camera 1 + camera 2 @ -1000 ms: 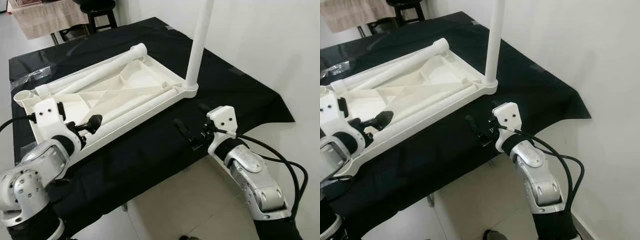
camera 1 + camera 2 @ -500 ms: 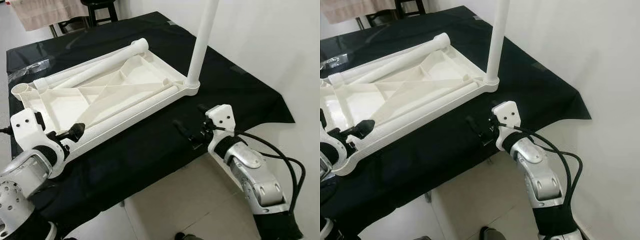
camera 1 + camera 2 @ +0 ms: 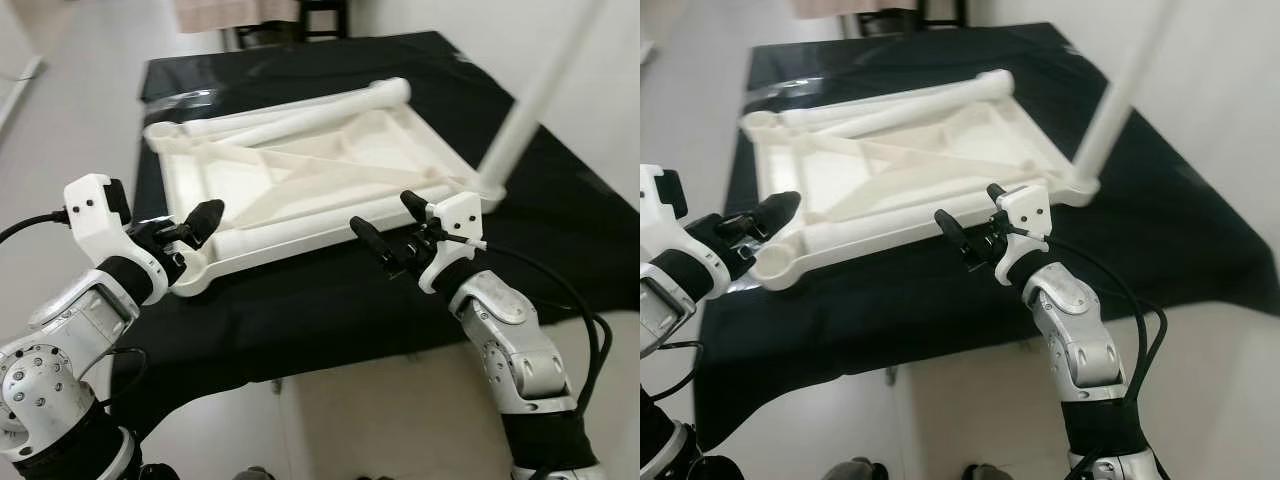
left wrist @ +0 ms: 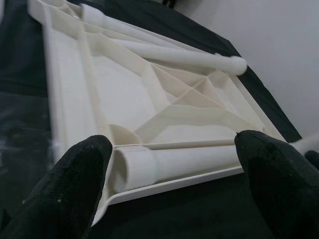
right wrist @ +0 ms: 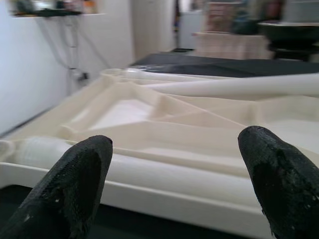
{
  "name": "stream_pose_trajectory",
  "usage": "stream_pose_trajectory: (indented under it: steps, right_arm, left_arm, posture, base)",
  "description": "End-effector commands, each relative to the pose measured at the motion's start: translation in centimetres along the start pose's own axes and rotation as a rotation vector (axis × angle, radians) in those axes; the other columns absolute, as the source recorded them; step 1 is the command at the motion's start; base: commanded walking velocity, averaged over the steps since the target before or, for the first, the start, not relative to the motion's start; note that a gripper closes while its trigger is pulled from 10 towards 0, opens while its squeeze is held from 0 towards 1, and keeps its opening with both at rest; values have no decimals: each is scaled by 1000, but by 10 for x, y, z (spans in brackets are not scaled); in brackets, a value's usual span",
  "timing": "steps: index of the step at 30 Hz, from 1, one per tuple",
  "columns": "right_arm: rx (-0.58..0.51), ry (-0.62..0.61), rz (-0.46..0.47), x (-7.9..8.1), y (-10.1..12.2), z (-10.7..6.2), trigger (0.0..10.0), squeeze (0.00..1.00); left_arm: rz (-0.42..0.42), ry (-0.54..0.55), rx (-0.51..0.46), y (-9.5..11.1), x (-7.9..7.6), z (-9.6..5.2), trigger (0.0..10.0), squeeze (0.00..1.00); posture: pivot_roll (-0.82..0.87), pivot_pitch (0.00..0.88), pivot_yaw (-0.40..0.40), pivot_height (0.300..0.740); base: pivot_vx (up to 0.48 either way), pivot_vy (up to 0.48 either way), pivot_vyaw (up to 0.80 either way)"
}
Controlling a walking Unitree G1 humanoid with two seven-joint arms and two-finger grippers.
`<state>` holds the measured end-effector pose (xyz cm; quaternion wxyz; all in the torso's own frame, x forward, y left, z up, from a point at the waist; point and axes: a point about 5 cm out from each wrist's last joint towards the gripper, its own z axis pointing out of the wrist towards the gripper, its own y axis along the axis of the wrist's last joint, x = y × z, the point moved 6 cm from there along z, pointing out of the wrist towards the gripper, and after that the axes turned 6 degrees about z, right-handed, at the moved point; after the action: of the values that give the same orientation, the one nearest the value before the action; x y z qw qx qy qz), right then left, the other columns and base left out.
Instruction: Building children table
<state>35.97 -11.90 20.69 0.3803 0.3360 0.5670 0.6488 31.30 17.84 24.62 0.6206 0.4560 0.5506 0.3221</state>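
Observation:
A white plastic tabletop (image 3: 230, 180) lies upside down on a black cloth. One white leg (image 3: 530, 100) stands upright in its right corner socket. Three loose legs lie on it, two by the far rim (image 3: 310, 105) and one along the near rim (image 3: 320, 218). The near left corner socket (image 3: 775, 262) holds no leg. My left gripper (image 3: 190, 228) is open at that corner, its fingers (image 4: 65, 194) spread on either side of the near leg's end (image 4: 134, 167). My right gripper (image 3: 390, 225) is open just in front of the near rim, holding nothing, with its fingertips (image 5: 75, 179) wide apart.
The black cloth (image 3: 330, 310) covers a table whose front edge runs below both grippers. A white wall is on the right and pale floor on the left. Clear plastic wrap (image 3: 185, 95) lies at the far left. A stool and draped furniture stand behind.
The whole view has swung, so the tabletop now sits more central. My right gripper has come closer to the near rim. My left gripper stays at the near left corner.

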Motion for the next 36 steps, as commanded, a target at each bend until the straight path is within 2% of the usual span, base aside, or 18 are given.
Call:
stream_pose_trajectory:
  steps: [1,6,8,9,10,11,14,18,20,23,28,30,31,32,33,36]
  right_arm:
    - [-15,5,9,3,1,1,10000,0]
    - [-20,-7,15,2,1,2,10000,0]
    - [-24,-11,13,1,2,3,10000,0]
    - [-24,-11,13,1,2,3,10000,0]
    - [-24,-12,12,1,2,3,10000,0]
    - [-24,-19,1,1,2,4,10000,0]
    - [-21,-24,-2,2,0,5,10000,0]
    - [-22,-23,3,4,0,6,10000,0]
    - [-26,-21,11,5,0,6,10000,0]
    - [-31,-21,15,7,2,7,10000,0]
    - [-31,-32,13,6,1,8,10000,0]
    - [-29,-42,9,4,1,9,10000,0]
    - [-29,-42,9,4,1,9,10000,0]
    - [-28,-47,7,4,1,9,10000,0]
    - [-28,-47,7,4,1,9,10000,0]
    - [-22,-59,-1,2,0,10,10000,0]
  left_arm:
    - [18,-35,22,-5,-6,2,10000,0]
    - [56,-12,41,-10,0,5,10000,0]
    - [111,30,64,-13,5,7,10000,0]
    - [111,30,64,-13,5,7,10000,0]
    - [158,71,78,-15,9,8,10000,0]
    - [262,164,121,-20,18,10,10000,0]
    - [292,190,119,-22,20,12,10000,0]
    - [288,165,94,-20,15,14,10000,0]
    - [254,136,31,-13,8,18,10000,0]
    - [228,85,14,-11,0,19,10000,0]
    - [224,-20,15,-13,-16,21,10000,0]
    - [187,-89,51,-21,-25,21,10000,0]
    - [187,-89,51,-21,-25,21,10000,0]
    - [120,-147,73,-27,-31,21,10000,0]
    - [120,-147,73,-27,-31,21,10000,0]
    - [25,-192,88,-31,-35,21,10000,0]
  posture:
    - [7,105,-18,740]
    - [7,104,-17,740]
    - [10,104,-15,740]
    - [10,104,-15,740]
    - [10,104,-15,740]
    - [11,105,-15,740]
    - [12,104,-14,740]
    - [12,106,-14,740]
    - [11,107,-14,740]
    - [9,108,-14,740]
    - [9,108,-14,740]
    - [6,108,-13,740]
    - [6,108,-13,740]
    - [5,107,-13,740]
    - [5,107,-13,740]
    - [5,107,-12,740]
  base:
    - [0,0,800]
    - [0,0,800]
    - [0,0,800]
    - [0,0,800]
    - [0,0,800]
    - [0,0,719]
    - [0,0,240]
    - [0,0,0]
    - [0,0,0]
    - [0,0,0]
    - [0,0,0]
    - [0,0,0]
    - [0,0,0]
    - [0,0,0]
    - [0,0,0]
    - [0,0,0]
